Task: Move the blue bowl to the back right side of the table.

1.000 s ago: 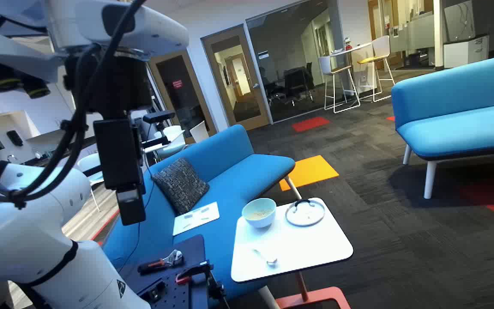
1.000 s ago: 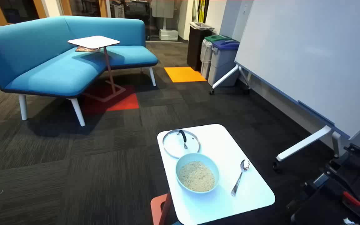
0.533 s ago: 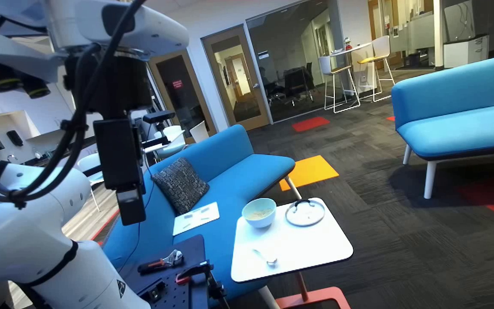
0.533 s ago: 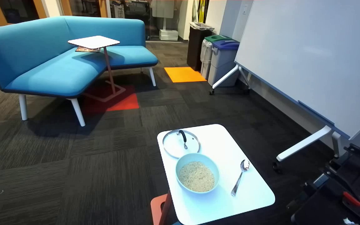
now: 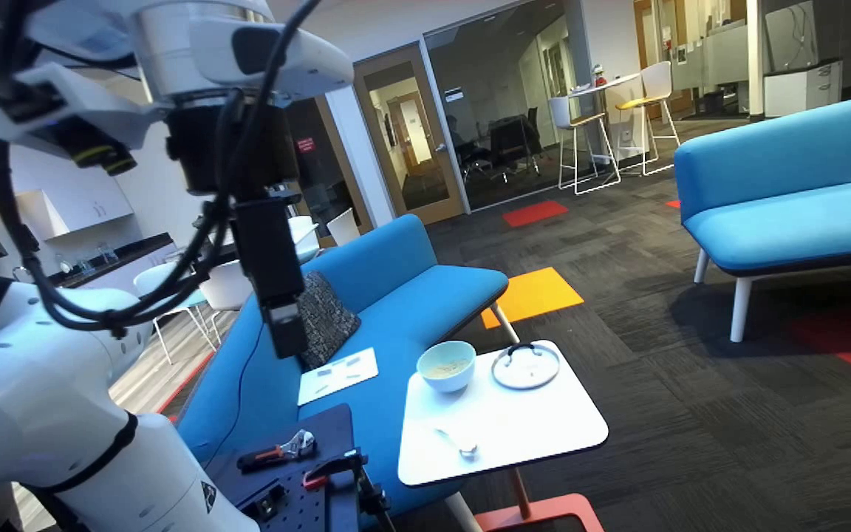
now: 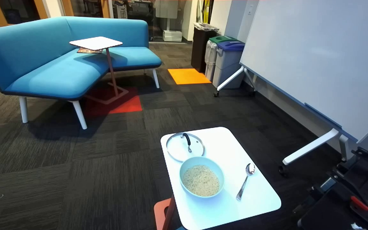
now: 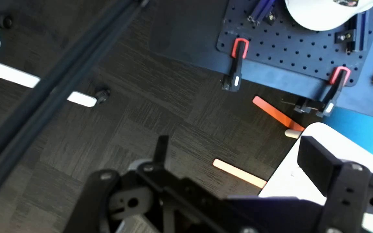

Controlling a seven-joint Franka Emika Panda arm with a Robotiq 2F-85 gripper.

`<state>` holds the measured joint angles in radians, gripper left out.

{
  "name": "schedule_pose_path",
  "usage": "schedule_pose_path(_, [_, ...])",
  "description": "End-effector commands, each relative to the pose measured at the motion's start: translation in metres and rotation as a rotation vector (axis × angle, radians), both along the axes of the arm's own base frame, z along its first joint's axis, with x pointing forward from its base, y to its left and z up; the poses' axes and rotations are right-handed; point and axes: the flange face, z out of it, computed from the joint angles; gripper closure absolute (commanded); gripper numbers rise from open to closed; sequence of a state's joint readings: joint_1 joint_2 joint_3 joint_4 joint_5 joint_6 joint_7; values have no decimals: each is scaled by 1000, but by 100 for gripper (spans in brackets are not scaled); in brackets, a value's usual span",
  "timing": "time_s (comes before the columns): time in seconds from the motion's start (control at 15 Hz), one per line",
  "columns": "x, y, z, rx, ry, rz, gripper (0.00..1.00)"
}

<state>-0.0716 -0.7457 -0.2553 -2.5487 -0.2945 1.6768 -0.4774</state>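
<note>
Black fingers [image 7: 316,163] stand wide apart along the bottom of the wrist view, the gripper [image 7: 234,148] holding nothing; carpet [image 7: 202,132] shows between them and the white table [image 7: 290,178] at lower right. In an exterior view the gripper hangs left of centre, well apart from the bowl [image 5: 444,383], which sits upright on the table at lower centre, just beside the lid [image 5: 526,369]. In an exterior view pale grain [image 6: 201,180] part fills the bowl, and the spoon [image 6: 249,171] lies to its right. Reaching seems the step in hand, no grasp made. Next, I judge, the gripper should come over the bowl, straddle its rim and lift it level.
</note>
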Motion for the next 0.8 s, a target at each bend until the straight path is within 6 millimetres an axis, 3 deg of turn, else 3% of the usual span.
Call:
schedule_pose_path(0.0, [28,50,-18,94,-28,59,0])
schedule_pose_path(0.33, [53,140,-34,185,-72,96,0])
schedule_pose_path(0.73, [66,247,-51,130,-181,34,0])
